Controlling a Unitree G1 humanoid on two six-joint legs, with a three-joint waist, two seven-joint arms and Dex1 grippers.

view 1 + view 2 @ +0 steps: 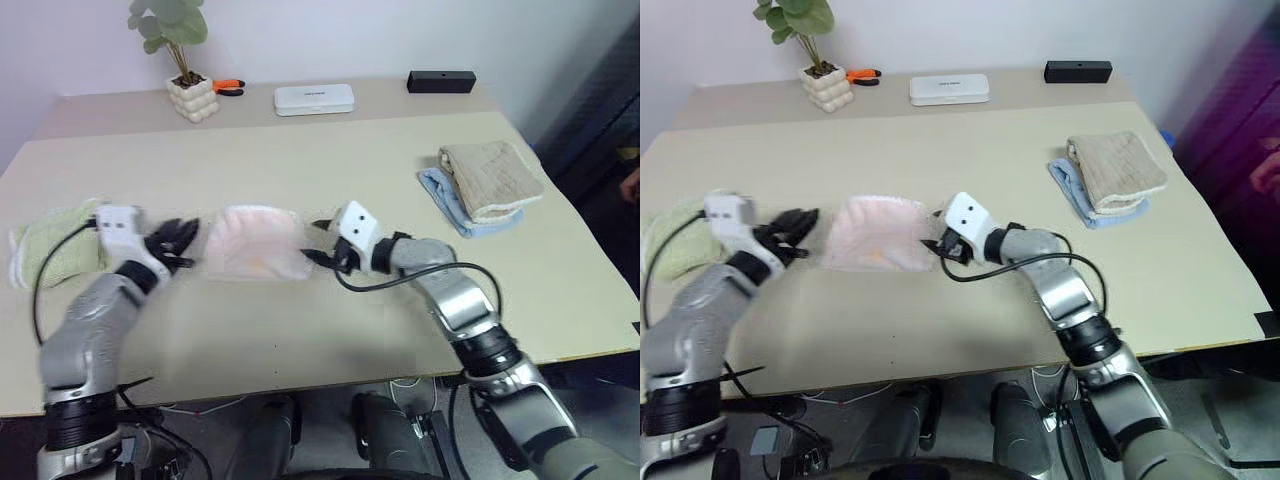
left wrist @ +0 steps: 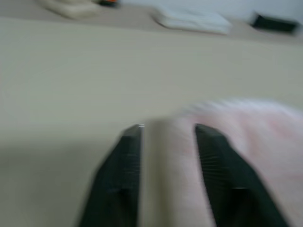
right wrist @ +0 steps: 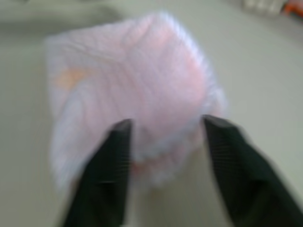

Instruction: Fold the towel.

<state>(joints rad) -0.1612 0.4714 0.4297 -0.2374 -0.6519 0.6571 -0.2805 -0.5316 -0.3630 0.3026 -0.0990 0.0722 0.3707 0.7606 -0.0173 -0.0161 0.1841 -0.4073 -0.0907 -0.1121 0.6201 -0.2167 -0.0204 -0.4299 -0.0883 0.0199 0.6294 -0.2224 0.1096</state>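
Pink towel (image 1: 255,256) sitting folded mid-table (image 1: 300,340), between the two grippers. Left gripper (image 1: 190,243) just off its left edge, fingers apart, nothing in them. Right gripper (image 1: 318,243) at the right edge, fingers spread wide around the corner, not clamped. Green towel (image 1: 50,252) far left.

Silver-grey jointed arms, black ribbed elbow bands, white wrist camera blocks, looping black cables, black two-fingered left end effector (image 1: 180,243) and right end effector (image 1: 322,243)
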